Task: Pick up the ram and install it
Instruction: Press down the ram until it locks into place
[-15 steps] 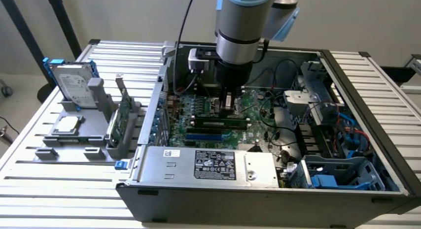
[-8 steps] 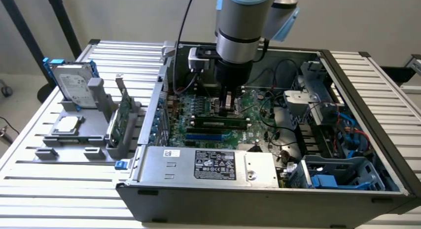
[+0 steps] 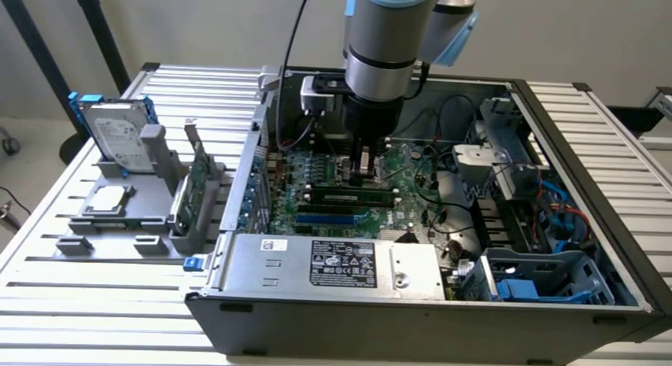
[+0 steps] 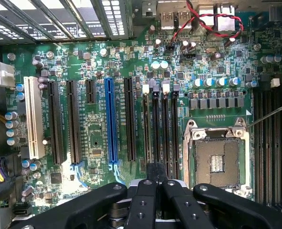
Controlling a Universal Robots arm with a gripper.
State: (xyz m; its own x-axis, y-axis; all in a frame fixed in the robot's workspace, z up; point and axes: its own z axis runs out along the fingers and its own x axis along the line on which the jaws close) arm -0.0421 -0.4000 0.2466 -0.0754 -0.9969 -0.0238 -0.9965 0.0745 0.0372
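The ram is a thin green stick with black chips. It stands on edge in a black slot of the motherboard inside the open computer case. My gripper reaches straight down into the case, just above and behind the stick in the exterior view. In the wrist view my gripper is shut, its black fingers pressed together over the group of black memory slots beside the CPU socket. I cannot tell whether the fingertips touch the ram.
The case's metal walls hem in the arm, with cables and a drive cage at the exterior view's right. A power supply lies along the front. On the table at the left, a grey holder carries a hard drive and an expansion card.
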